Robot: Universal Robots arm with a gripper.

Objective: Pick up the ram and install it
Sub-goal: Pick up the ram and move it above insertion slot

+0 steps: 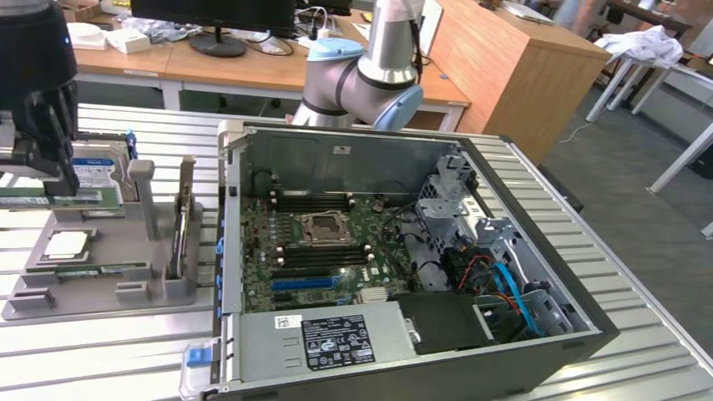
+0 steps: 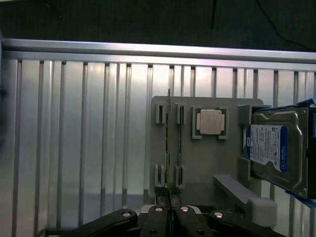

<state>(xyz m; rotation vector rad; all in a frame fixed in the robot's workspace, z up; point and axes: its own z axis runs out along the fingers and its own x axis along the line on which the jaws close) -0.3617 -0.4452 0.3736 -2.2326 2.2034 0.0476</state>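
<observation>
1. Gripper sat closest to the wrist camera. Its jaws were pinched almost together on the ram, which ran out from between the fingers as a thin edge-on line.
2. Ram was held level above the grey tray, at the exterior view's left, with its green face and pale label visible.
3. On the tray were a square silver processor in its recess and a hard drive with a blue-white label standing at one edge. A second stick was seated in the slot pairs just beside the held ram.
4. An upright card stood along the tray edge nearest the computer case.
5. The case lay open on its side, just beside the tray on the exterior view's right. The motherboard was exposed, the power supply was at the near edge, and blue cables ran in the corner bay.
6. Robot arm rose behind the case's far wall.
7. The surface was a ribbed aluminium table carrying the tray and case.
8. Beyond the table's far edge stood wooden desks and a monitor.
</observation>
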